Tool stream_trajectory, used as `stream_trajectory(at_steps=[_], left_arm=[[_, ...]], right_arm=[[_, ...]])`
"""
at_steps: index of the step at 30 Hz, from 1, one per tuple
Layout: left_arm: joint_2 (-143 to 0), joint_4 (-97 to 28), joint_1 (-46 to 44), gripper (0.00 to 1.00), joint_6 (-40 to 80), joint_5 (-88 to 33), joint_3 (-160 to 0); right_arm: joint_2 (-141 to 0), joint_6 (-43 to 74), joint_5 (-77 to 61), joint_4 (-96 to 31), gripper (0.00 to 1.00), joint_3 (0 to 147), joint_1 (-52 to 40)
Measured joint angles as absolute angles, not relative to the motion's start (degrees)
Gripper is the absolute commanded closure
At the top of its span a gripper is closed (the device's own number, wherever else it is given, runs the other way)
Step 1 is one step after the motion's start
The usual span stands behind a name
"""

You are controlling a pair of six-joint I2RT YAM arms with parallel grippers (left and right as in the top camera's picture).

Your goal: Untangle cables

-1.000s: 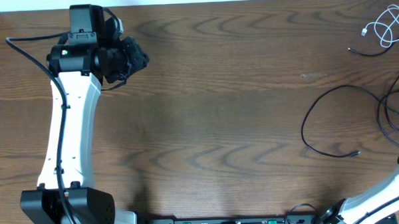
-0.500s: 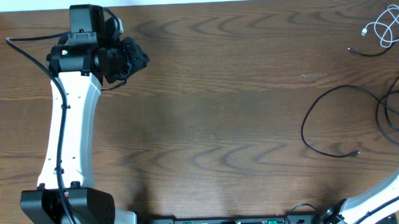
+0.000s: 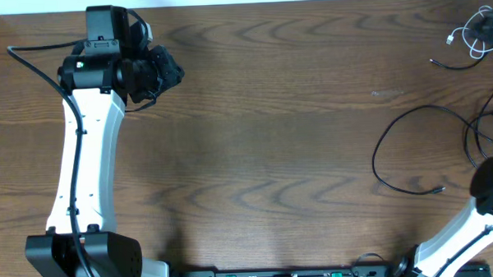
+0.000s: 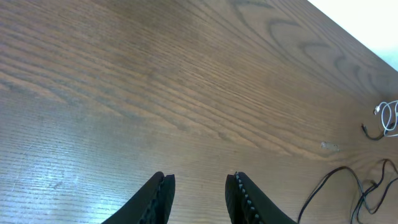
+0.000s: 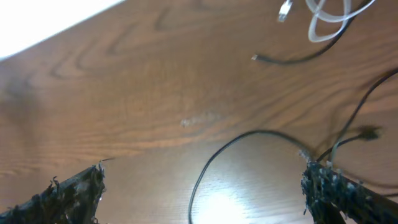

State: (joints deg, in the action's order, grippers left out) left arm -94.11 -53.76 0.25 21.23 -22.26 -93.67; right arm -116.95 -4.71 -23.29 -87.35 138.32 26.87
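Note:
The short white cable (image 3: pixel 477 32) lies coiled at the table's far right corner; the right wrist view shows the white cable (image 5: pixel 323 15) at its top edge. The long black cable (image 3: pixel 395 154) sprawls in loops just below it, one end (image 3: pixel 435 62) beside the white coil. My right gripper (image 5: pixel 205 193) is open wide over a loop of the black cable (image 5: pixel 211 162), with nothing between its fingers. My left gripper (image 3: pixel 172 73) hovers at the far left with its jaws apart; the left wrist view shows the left gripper (image 4: pixel 200 190) over bare wood, and both cables (image 4: pixel 379 124) far off.
The wooden table (image 3: pixel 263 138) ends at a white strip along the far edge. The left arm (image 3: pixel 87 152) stands along the left side. The right arm (image 3: pixel 491 187) reaches in from the bottom right corner.
The right arm's wrist has come further into the overhead view at the bottom right corner. The white coil at the far right is now partly hidden by the right gripper. The left arm has not moved.

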Motion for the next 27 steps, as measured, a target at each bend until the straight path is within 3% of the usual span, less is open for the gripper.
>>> stream_trajectory(at_steps=[4, 7, 20, 24, 27], left_arm=[[-94.08, -53.76, 0.25, 0.67, 21.23, -22.26, -93.67], [-94.08, -53.76, 0.25, 0.67, 21.21, -22.17, -93.67], [-94.11, -53.76, 0.25, 0.67, 21.23, -22.13, -93.67], [-94.08, -53.74, 0.25, 0.67, 21.23, -22.13, -93.67], [-94.08, -53.67, 0.25, 0.67, 21.23, -22.13, -93.67]], right_arm=[[-116.92, -2.15, -19.46, -86.02, 0.02, 133.08, 22.68], [-116.92, -1.1, -17.5, -82.39, 0.14, 125.67, 20.1], [-116.97, 11.99, -5.69, -71.88, 0.28, 100.95, 11.16], [-116.99, 14.7, -3.25, -66.76, 0.42, 94.52, 9.1], [-116.99, 16.05, -2.66, -62.89, 0.59, 90.45, 7.73]])
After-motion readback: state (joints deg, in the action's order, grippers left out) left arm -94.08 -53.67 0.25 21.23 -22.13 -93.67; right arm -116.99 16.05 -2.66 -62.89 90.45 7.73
